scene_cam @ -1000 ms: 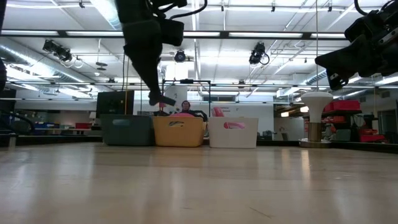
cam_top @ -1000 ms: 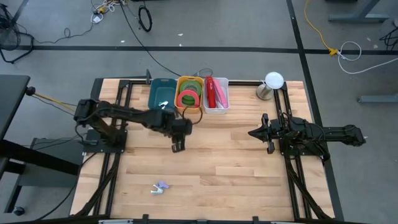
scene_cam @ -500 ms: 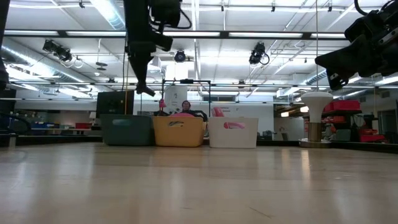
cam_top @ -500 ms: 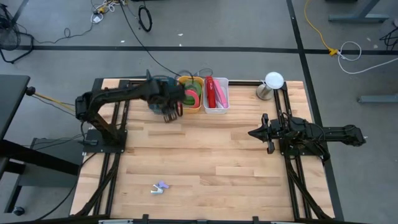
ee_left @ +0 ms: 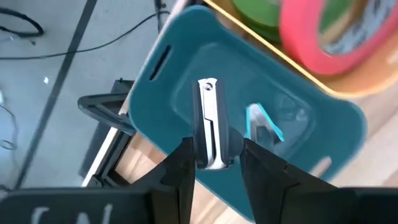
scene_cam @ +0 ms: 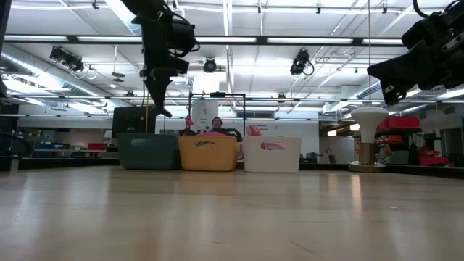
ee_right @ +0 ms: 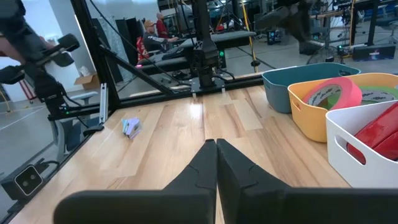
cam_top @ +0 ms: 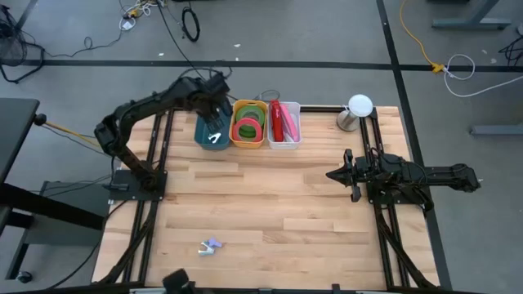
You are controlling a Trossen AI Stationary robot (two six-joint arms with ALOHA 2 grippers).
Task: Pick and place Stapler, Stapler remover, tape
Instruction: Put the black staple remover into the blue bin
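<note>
My left gripper (ee_left: 214, 165) hovers over the teal bin (cam_top: 202, 135) at the table's far edge, shut on a small chrome-and-dark stapler remover (ee_left: 210, 121). A pale stapler remover (ee_left: 264, 124) lies on that bin's floor. The green tape (cam_top: 255, 114) and a pink roll (cam_top: 245, 131) lie in the yellow bin (cam_top: 235, 144). The red stapler (cam_top: 278, 122) lies in the white bin (cam_top: 295, 139). Another small purple-white remover (cam_top: 211, 245) lies on the table near the front left. My right gripper (ee_right: 216, 146) waits shut at the table's right side. My left gripper pinches the stapler remover's dark lower end (ee_left: 214, 158) between its two fingers (ee_left: 184, 163), one on each side. The fingers come from above, slanting down. The remover sticks out past the fingertips, lifted clear above the teal bin's floor.
The three bins stand side by side along the far edge. A white lamp-like stand (cam_top: 358, 108) is at the far right corner. Bare wood stretches across the table's middle (cam_top: 278, 212).
My left gripper has swung from the table's middle toward the far edge and leftward, rising a little and turning, and now hangs over the teal bin. It has carried the stapler remover along, still shut on it.
</note>
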